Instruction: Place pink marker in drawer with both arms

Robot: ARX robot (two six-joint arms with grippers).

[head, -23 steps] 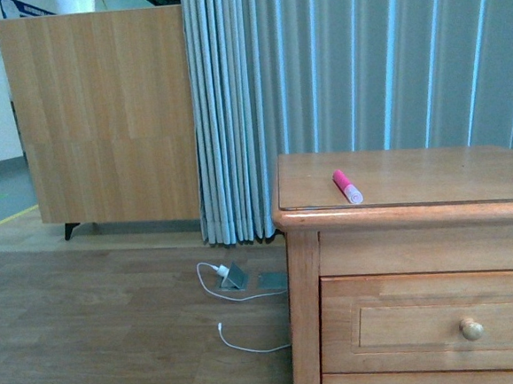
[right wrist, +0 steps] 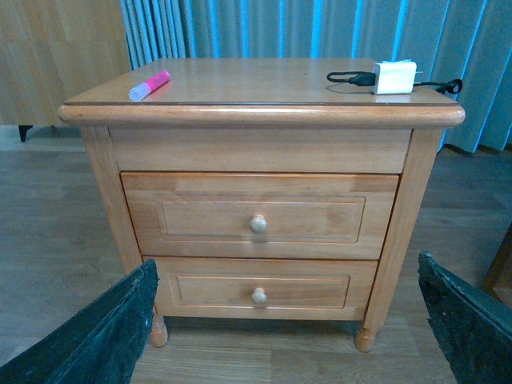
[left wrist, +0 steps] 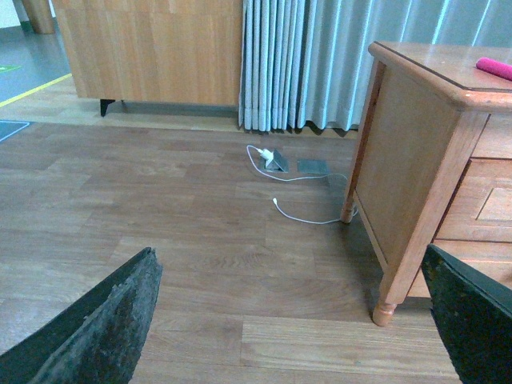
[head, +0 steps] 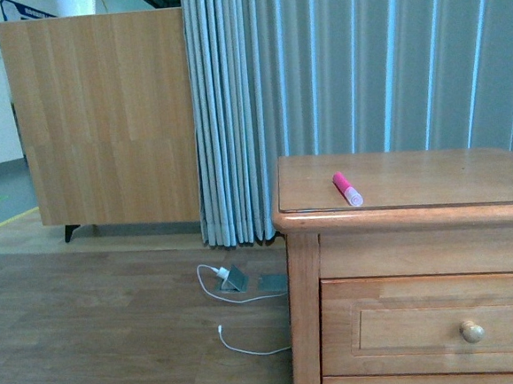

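My left gripper [left wrist: 288, 264] and right gripper [right wrist: 287, 264] both gape apart, only fingertips showing. The short bright pink marker [head: 347, 187] lies on the honey-coloured wooden tabletop [head: 433, 174] at one o'clock. The knobbed top drawer [right wrist: 260, 218] is closed, and the front view crops it.

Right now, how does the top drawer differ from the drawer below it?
The top drawer has a taller front than the lower drawer. The top drawer sits just under the cabinet top bearing the pink marker; the lower drawer sits near the floor. Both are shut, with recessed panel fronts.
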